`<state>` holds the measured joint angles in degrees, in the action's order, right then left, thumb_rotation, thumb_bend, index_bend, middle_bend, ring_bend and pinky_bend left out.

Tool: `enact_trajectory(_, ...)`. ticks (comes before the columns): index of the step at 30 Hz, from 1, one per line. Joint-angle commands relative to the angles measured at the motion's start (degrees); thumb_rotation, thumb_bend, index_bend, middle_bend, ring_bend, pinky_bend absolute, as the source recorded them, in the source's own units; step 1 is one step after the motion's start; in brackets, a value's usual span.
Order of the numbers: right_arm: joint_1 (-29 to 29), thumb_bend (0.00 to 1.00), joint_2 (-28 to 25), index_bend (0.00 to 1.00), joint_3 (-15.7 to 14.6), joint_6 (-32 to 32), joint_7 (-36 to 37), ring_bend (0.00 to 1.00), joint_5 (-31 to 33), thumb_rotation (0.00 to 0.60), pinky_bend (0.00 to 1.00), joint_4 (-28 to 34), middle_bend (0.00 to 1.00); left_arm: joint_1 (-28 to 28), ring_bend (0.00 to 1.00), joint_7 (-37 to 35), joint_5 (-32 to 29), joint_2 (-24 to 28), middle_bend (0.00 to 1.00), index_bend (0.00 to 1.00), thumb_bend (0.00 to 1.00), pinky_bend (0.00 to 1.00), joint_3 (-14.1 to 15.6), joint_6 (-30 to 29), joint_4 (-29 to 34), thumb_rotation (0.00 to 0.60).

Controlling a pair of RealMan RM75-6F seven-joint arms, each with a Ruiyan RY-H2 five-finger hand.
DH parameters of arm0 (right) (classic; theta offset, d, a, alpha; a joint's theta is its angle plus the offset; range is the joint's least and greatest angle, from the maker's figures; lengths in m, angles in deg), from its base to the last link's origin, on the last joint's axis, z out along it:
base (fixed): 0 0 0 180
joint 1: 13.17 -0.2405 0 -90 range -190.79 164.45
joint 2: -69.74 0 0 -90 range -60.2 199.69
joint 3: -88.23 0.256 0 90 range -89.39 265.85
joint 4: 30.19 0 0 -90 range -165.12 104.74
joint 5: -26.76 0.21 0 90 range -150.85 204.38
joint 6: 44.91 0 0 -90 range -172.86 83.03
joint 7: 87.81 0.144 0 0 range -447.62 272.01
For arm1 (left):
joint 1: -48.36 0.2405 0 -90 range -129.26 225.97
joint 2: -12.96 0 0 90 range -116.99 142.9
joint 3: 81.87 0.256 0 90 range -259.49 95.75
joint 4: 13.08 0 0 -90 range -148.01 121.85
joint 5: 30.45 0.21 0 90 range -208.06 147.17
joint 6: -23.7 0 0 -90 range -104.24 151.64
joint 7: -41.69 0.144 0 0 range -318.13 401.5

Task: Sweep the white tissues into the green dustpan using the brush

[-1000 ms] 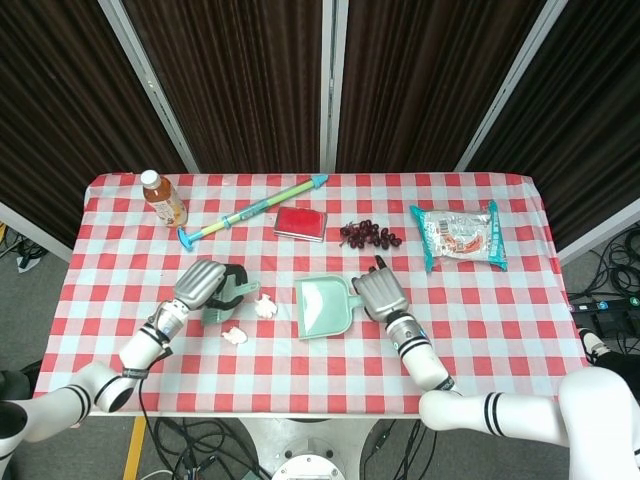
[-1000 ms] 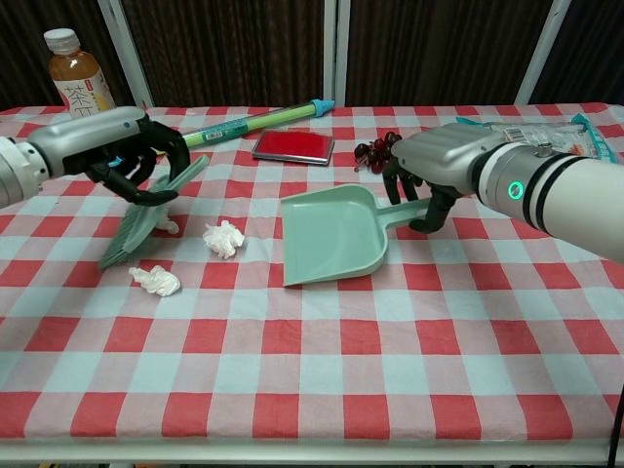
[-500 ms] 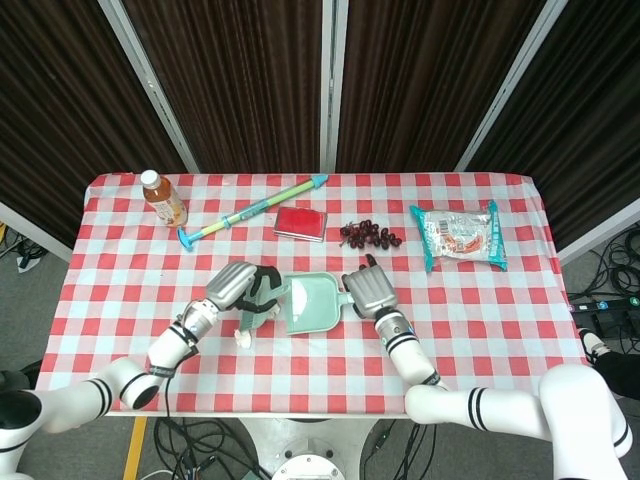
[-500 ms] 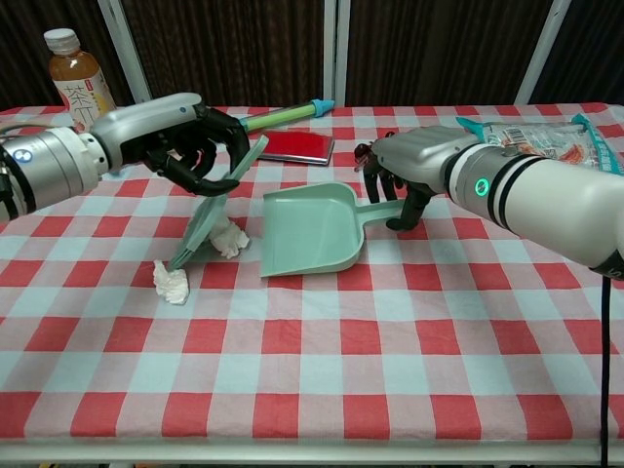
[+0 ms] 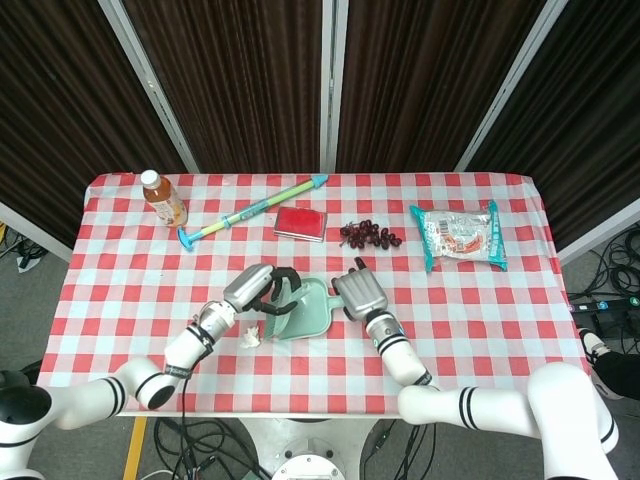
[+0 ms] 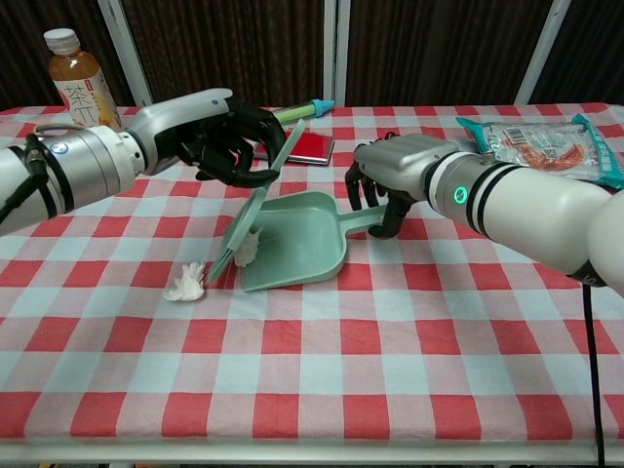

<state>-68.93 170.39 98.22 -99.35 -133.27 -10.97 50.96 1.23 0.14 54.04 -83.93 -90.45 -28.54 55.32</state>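
Observation:
My left hand (image 6: 229, 136) grips a pale green brush (image 6: 258, 203) that slants down, with its bristles on the cloth at the mouth of the green dustpan (image 6: 302, 244). One white tissue (image 6: 246, 250) lies against the bristles at the pan's open edge. A second tissue (image 6: 185, 285) lies on the cloth just left of the brush. My right hand (image 6: 390, 175) holds the dustpan's handle (image 6: 366, 222). From the head view, the left hand (image 5: 258, 285) and right hand (image 5: 358, 295) flank the dustpan (image 5: 312, 312), and one tissue (image 5: 250, 338) shows at its lower left.
At the back stand a tea bottle (image 5: 162, 198), a long green stick with blue ends (image 5: 250, 212), a red flat case (image 5: 300, 222), dark grapes (image 5: 368, 235) and a snack bag (image 5: 460, 235). The table's front edge (image 6: 312, 448) is near.
The left hand has swept the brush rightward, pushing both tissues along. The right hand has slid the dustpan leftward, so one tissue now lies at the pan's mouth.

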Motion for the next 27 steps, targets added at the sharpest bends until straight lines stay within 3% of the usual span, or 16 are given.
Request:
enact_trajectory(1, 0.0, 0.34, 0.2, 0.67, -0.1, 0.2, 0.6, 0.32, -0.5, 0.6, 0.11, -0.3, 0.58, 0.3, 0.7, -4.7, 0.0, 1.7, 0.56, 0.54, 0.45, 0.88, -0.4, -0.5, 2.6, 0.6)
enact_trajectory(7, 0.2, 0.34, -1.1, 0.68, -1.1, 1.1, 1.5, 0.32, -1.7, 0.6, 0.11, -0.4, 0.58, 3.4, 0.7, -1.3, 0.0, 6.5, 0.56, 0.54, 0.46, 0.88, 1.5, -3.3, 4.9, 0.6)
enact_trajectory(17, 0.4, 0.34, -3.5, 0.68, -2.8, 2.7, 2.9, 0.32, -4.2, 0.6, 0.11, 1.2, 0.58, 11.4, 0.7, 16.5, -5.0, 10.9, 0.56, 0.54, 0.46, 0.88, 5.1, -8.3, 12.7, 0.6)
enact_trajectory(23, -0.1, 0.34, -3.4, 0.68, -3.2, 3.0, 2.9, 0.32, -4.5, 0.6, 0.11, 1.3, 0.58, 14.4, 0.7, 21.7, -7.6, 10.3, 0.56, 0.54, 0.47, 0.88, 5.0, -11.0, 17.9, 0.6)
enact_trajectory(27, -0.5, 0.34, -2.9, 0.68, -2.8, 2.9, 2.7, 0.32, -3.8, 0.6, 0.11, 1.1, 0.58, 14.8, 0.7, 23.9, -9.0, 7.3, 0.56, 0.54, 0.47, 0.88, 3.7, -11.8, 18.3, 0.6)
